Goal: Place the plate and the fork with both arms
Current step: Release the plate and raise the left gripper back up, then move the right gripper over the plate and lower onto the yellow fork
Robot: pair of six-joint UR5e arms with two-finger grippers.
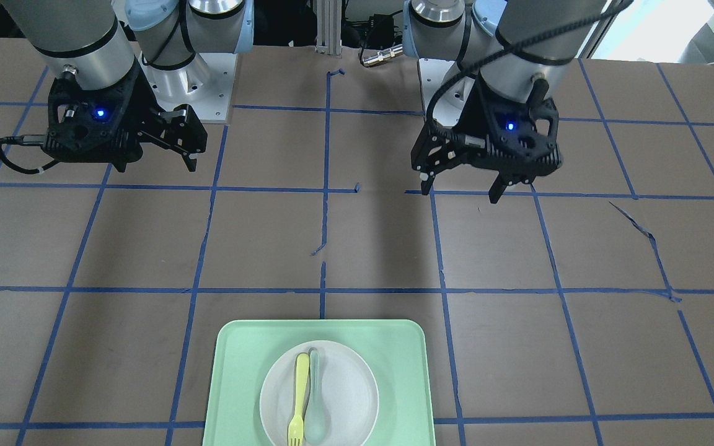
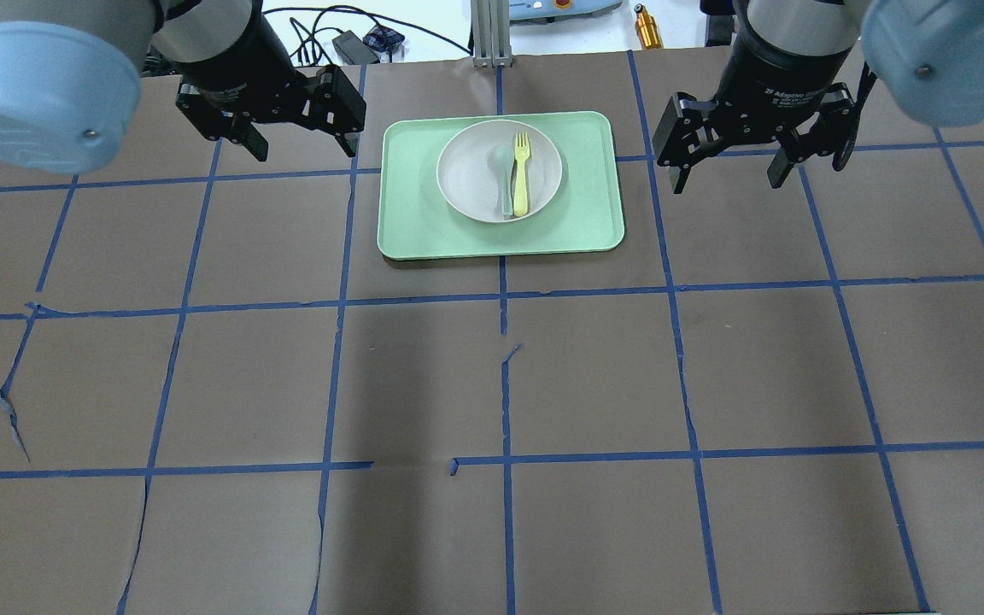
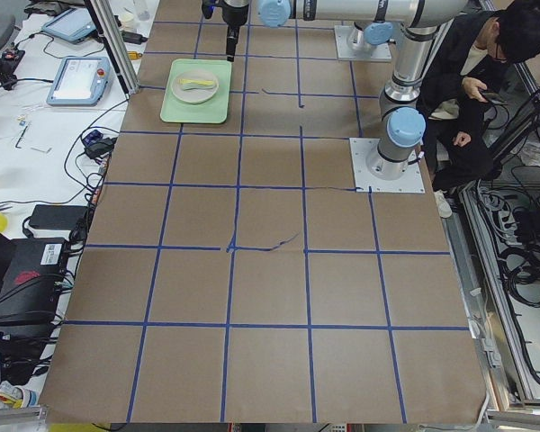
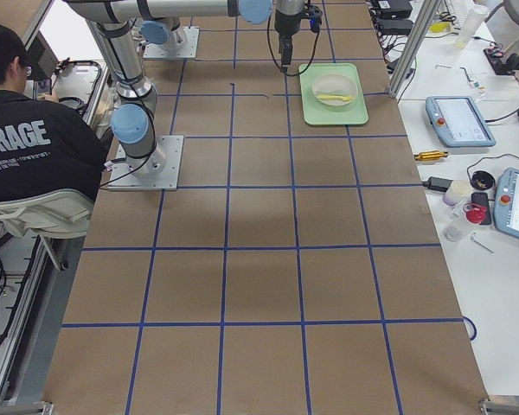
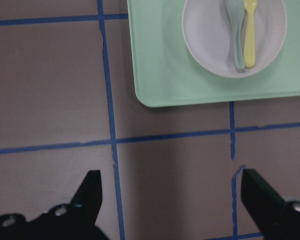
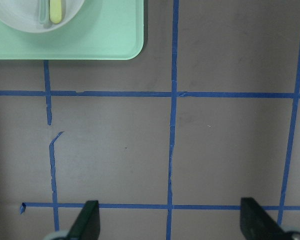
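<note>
The off-white plate (image 2: 468, 171) lies in the middle of a mint-green tray (image 2: 586, 213) at the table's far side. The pale-yellow fork (image 2: 522, 175) lies on the plate, next to a grey-green spoon (image 2: 505, 171). My left gripper (image 2: 304, 147) hovers open and empty left of the tray. My right gripper (image 2: 727, 181) hovers open and empty right of it. In the front view the plate (image 1: 348, 390) and fork (image 1: 299, 396) sit at the bottom, the left gripper (image 1: 459, 192) at the right and the right gripper (image 1: 158, 164) at the left. The left wrist view shows plate (image 5: 210, 35) and fork (image 5: 250, 35).
The brown table top carries a grid of blue tape. The two arm bases stand on white plates at the robot's edge (image 1: 202, 93). A seated person (image 3: 486, 81) is beside the table. Screens and cables (image 4: 454, 121) lie on benches beyond the tray's end.
</note>
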